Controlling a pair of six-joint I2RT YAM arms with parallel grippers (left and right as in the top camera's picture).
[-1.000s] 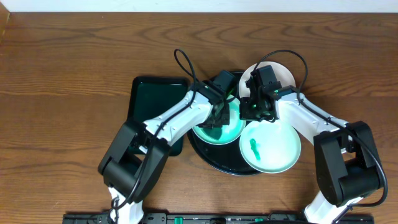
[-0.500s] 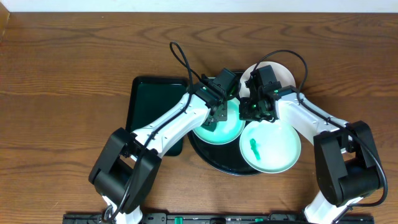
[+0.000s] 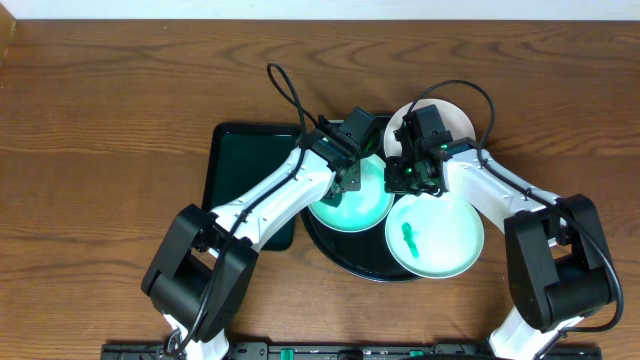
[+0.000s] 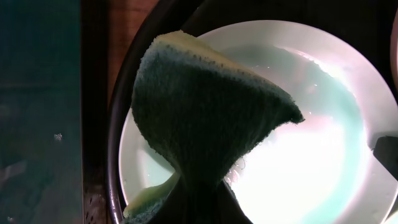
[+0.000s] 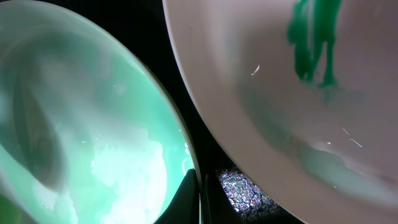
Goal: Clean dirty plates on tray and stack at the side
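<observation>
Though unclear, three plates (image 3: 440, 245), one tray (image 3: 340, 254)

Plates (image 3: 445, 245) fill tray (image 3: 345, 262), left arm (image 3: 270, 195) and right arm (image 3: 490, 185) above, table (image 3: 110, 120) open around.

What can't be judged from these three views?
Left wrist: the sponge covers the middle of the mint plate and the jaws of the left gripper; any smear there is hidden.
Overhead: the right gripper hides the middle of the back plate; clean or dirty unclear.
Right wrist: too close; the tray is just a dark sliver.
</observation>
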